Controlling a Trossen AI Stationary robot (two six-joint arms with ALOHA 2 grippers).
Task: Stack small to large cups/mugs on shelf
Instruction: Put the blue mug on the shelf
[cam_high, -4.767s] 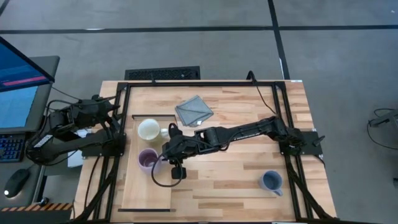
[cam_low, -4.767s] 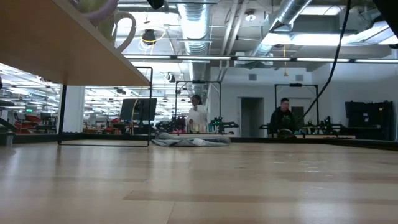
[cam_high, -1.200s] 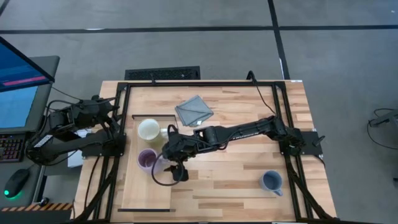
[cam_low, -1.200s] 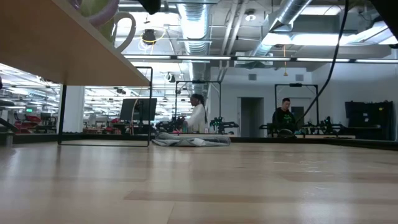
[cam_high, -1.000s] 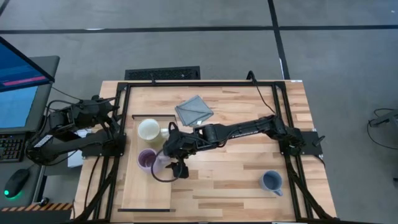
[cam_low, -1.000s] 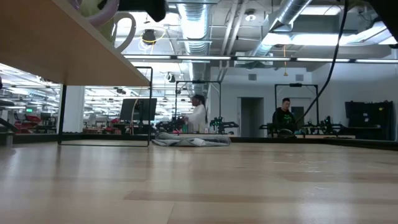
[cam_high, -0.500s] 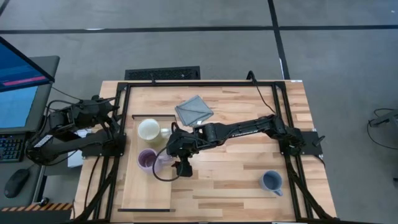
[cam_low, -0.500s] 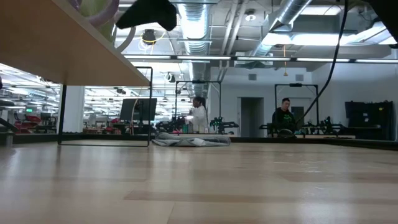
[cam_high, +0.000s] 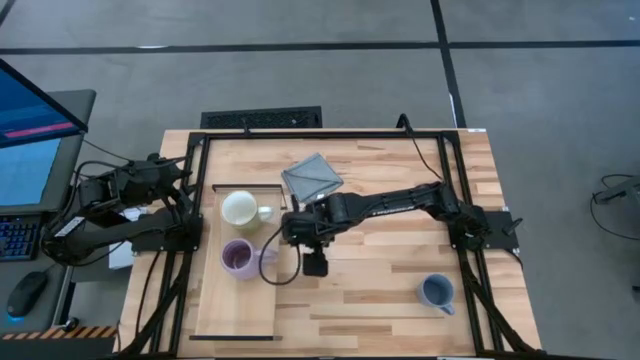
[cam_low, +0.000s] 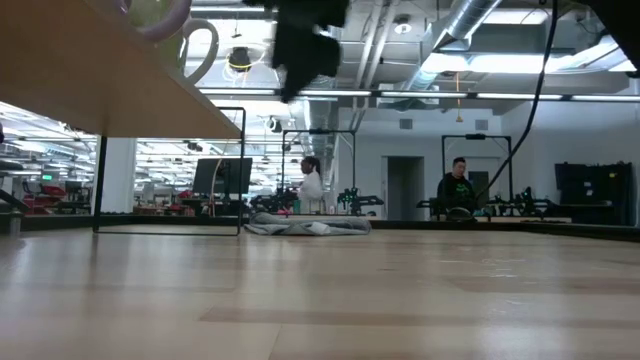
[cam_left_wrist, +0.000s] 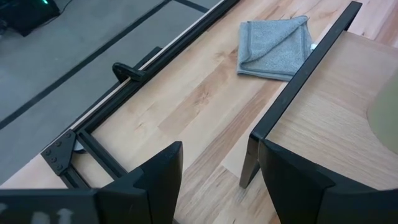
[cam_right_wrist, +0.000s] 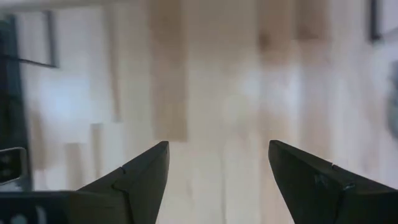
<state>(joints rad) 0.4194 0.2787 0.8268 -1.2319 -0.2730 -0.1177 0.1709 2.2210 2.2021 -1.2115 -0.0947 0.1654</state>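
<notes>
The left arm waits folded at the desk's (cam_high: 400, 280) left edge, its left hand (cam_left_wrist: 217, 177) half open and empty, looking past the shelf's dark frame toward the grey cloth (cam_left_wrist: 275, 38).

On the shelf (cam_high: 225, 305), the long pale board along the left side of the desk, the cream-white mug (cam_high: 240, 208) stands near the far end with its handle pointing right. The purple mug (cam_high: 239, 257) stands upright just nearer than it, the two close but apart. The purple mug is now free: a second ago the right hand was right against its rim and handle, and half a second ago it was only just clear of it. The placement of the purple mug looks finished.

The right hand (cam_high: 296, 226) has since swung away to the right and toward the far side, and now hangs over bare desk just off the shelf's edge, to the right of the purple mug. In the right wrist view its fingers (cam_right_wrist: 140, 174) stand wide apart with nothing between them, only blurred planks beyond. The blur suggests the arm is moving.

Far right, the grey-blue mug (cam_high: 436, 291) sits alone on the desk near the front corner, well apart from everything else. It is probably the next to fetch, a long reach for the right arm.
</notes>
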